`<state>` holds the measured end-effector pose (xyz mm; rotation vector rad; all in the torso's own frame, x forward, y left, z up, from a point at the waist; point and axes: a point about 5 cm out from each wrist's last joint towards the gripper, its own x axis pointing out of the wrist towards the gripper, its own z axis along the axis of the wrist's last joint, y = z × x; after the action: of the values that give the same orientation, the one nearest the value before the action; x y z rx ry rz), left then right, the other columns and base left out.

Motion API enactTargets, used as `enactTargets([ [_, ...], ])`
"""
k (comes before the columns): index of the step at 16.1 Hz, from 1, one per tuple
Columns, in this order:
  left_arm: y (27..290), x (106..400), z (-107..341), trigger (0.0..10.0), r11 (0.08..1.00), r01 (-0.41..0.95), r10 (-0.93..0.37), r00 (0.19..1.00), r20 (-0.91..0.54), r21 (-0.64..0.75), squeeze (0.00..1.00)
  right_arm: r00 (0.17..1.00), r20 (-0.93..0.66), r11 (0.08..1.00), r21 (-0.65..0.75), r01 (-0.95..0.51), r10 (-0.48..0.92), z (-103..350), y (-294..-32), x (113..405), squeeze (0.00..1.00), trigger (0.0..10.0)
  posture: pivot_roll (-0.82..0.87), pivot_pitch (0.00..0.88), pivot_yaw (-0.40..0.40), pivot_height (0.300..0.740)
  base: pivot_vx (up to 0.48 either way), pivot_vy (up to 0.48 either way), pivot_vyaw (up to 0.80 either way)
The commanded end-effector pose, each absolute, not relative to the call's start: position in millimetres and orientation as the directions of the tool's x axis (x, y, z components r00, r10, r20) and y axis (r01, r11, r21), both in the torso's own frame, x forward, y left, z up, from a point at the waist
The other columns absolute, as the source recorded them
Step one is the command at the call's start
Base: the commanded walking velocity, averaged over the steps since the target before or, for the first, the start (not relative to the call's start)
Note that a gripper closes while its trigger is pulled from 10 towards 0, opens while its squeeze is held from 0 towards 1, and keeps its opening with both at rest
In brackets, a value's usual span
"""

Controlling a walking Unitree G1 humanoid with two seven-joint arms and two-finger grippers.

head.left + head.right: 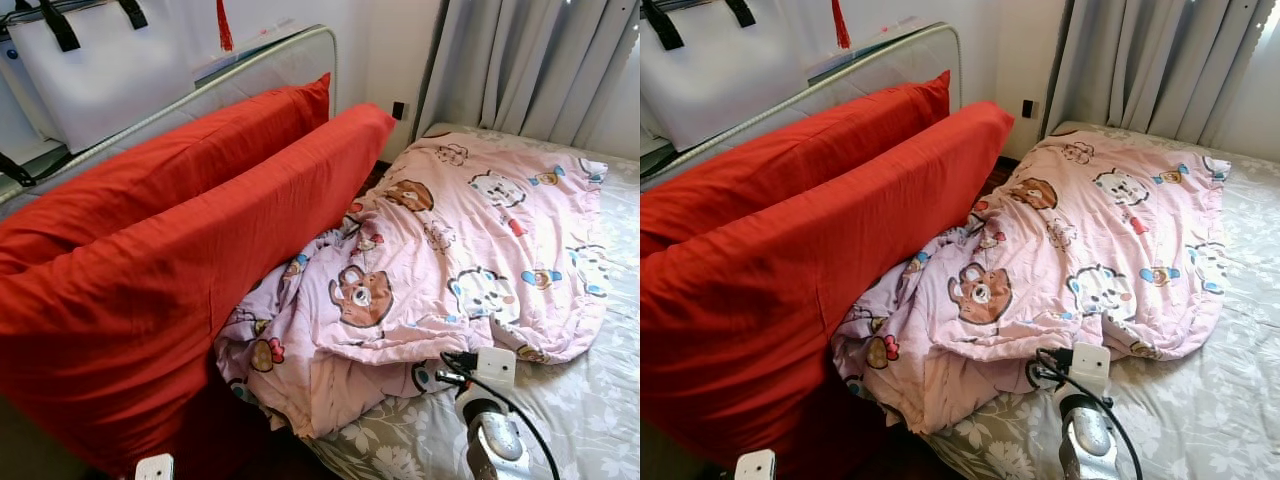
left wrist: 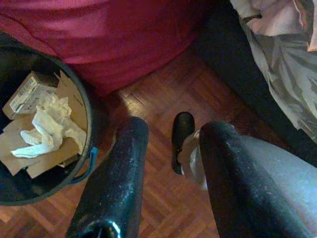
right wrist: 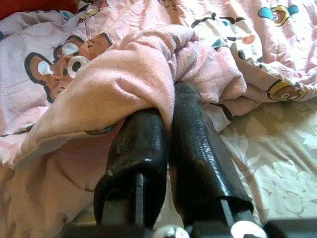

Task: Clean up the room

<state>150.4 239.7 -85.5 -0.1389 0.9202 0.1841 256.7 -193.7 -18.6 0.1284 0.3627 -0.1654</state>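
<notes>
A pink cartoon-print blanket (image 1: 450, 250) lies crumpled across the bed, bunched up against two big red pillows (image 1: 180, 260). At the bed's near edge, my right arm (image 1: 490, 420) reaches into the blanket's hem. In the right wrist view, my right gripper (image 3: 168, 106) is shut on a thick fold of the blanket (image 3: 124, 74), with the cloth draped over the fingertips. My left gripper (image 2: 176, 129) hangs open above the wooden floor (image 2: 163, 203), beside the bed, holding nothing.
The grey flowered sheet (image 1: 590, 400) is bare at the near right. A headboard (image 1: 250, 70) and a white bag (image 1: 100, 70) stand behind the pillows, and curtains (image 1: 540, 60) hang at the far side. A round bin (image 2: 84, 94) with paper and cardboard stands on the floor by my left gripper.
</notes>
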Motion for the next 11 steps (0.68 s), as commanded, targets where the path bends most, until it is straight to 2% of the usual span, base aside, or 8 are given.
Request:
enactTargets([
  [1,235.1,145.9,-89.1,10.0,0.975,-0.219,0.093,0.565,-0.820,-0.041,0.00,0.928,-0.337,0.976,0.088,0.199,-0.159,-14.6,-197.3,259.1,0.00,10.0,0.02,0.006,0.004,0.740,0.000,0.000,0.00],
  [11,231.6,148.4,-88.9,10.0,0.976,-0.211,0.088,0.573,-0.814,-0.043,0.00,0.927,-0.331,0.974,0.083,0.212,-0.173,-13.4,-197.6,260.3,0.00,10.0,0.02,0.009,0.005,0.740,0.000,0.000,0.00],
])
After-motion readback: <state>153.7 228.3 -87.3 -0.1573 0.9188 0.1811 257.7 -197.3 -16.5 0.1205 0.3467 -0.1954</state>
